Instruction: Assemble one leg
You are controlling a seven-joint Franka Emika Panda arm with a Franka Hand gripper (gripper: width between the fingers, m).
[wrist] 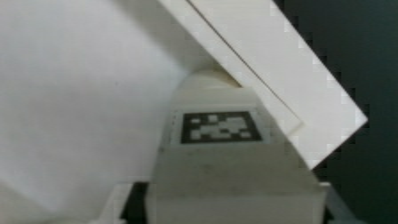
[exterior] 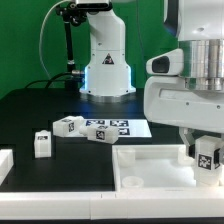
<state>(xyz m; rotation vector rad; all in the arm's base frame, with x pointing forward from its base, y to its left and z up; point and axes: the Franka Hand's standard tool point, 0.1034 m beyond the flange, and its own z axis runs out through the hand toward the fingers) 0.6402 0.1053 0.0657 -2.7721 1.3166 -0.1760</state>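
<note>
My gripper [exterior: 207, 160] at the exterior view's right is shut on a leg [exterior: 208, 154], a white block with a black-and-white tag, held upright. It hangs over the right corner of the large white tray-like panel [exterior: 150, 165]; I cannot tell if it touches. In the wrist view the leg [wrist: 222, 150] fills the middle between the jaws of my gripper [wrist: 222, 205], its tag facing the camera. The panel's rim [wrist: 267, 60] runs slanted behind it. Three more legs [exterior: 42, 143], [exterior: 68, 126], [exterior: 103, 132] lie on the black table at the exterior view's left.
The marker board [exterior: 125, 128] lies flat behind the panel. The robot base [exterior: 105, 70] stands at the back. A white part [exterior: 5, 165] shows at the exterior view's left edge.
</note>
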